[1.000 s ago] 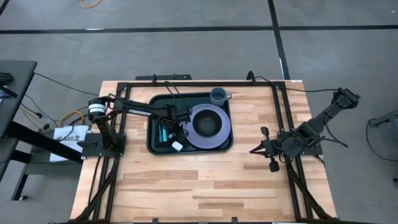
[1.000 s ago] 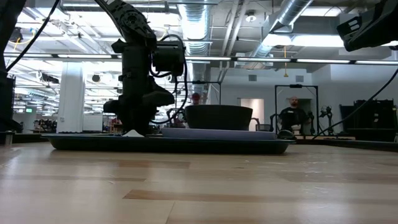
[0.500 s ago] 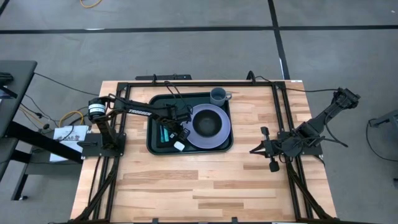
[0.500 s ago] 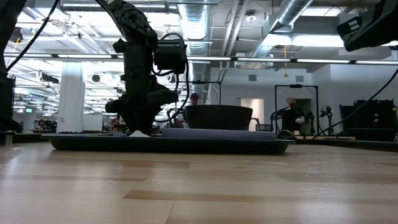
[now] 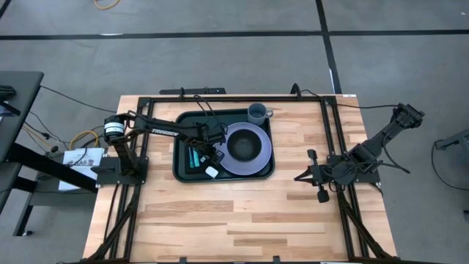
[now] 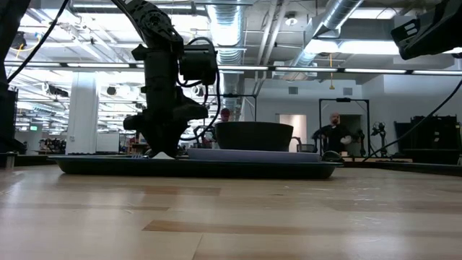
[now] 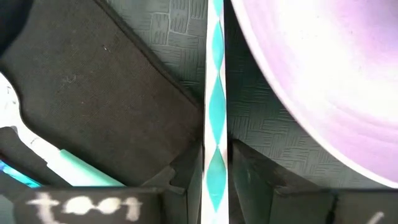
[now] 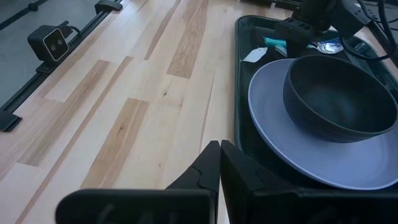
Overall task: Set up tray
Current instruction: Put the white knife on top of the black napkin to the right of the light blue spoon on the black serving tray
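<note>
The dark green tray (image 5: 180, 139) lies at the table's far middle. On it stand a lilac plate (image 5: 245, 164) with a dark bowl (image 5: 244, 145) and a blue-grey cup (image 5: 257, 113) at its far right corner. A black napkin (image 7: 93, 93) lies on the tray's left part with a teal-handled utensil (image 7: 84, 171) on it. A teal-and-white handle (image 7: 216, 93) lies on the tray floor between napkin and plate. My left gripper (image 7: 216, 165) points down over it, open, one finger on each side. My right gripper (image 8: 219, 149) waits shut above the table's right part. My left gripper comes from above, its fingers (image 7: 186, 180) across the teal-and-white handle (image 7: 216, 146), one close on each side. A thin dark gap shows at one finger; whether the other touches the handle, I cannot tell. The handle lies flat on the tray floor.
A black metal frame (image 5: 333, 132) runs along the table's edges, with a small camera (image 8: 56, 42) on its rail. Bare wood (image 5: 234, 213) fills the table's near half. People (image 6: 336, 133) show in the room beyond the table.
</note>
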Controlling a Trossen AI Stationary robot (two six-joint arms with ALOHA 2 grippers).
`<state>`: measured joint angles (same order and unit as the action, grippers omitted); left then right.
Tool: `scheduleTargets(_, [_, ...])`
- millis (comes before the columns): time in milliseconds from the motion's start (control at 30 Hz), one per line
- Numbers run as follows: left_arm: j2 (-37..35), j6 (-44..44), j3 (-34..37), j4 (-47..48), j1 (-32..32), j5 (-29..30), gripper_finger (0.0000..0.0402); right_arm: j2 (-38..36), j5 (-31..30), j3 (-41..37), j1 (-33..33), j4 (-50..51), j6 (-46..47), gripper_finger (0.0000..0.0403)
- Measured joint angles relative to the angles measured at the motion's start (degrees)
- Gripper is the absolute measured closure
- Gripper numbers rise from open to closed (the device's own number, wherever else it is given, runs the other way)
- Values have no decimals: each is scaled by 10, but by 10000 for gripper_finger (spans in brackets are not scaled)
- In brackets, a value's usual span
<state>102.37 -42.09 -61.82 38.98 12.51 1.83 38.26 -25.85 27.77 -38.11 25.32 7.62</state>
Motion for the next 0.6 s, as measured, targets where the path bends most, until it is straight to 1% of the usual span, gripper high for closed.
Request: scheduleTargets(600, [0,-1,0,16,0,-8,329,0,0,0,0,0,0,398])
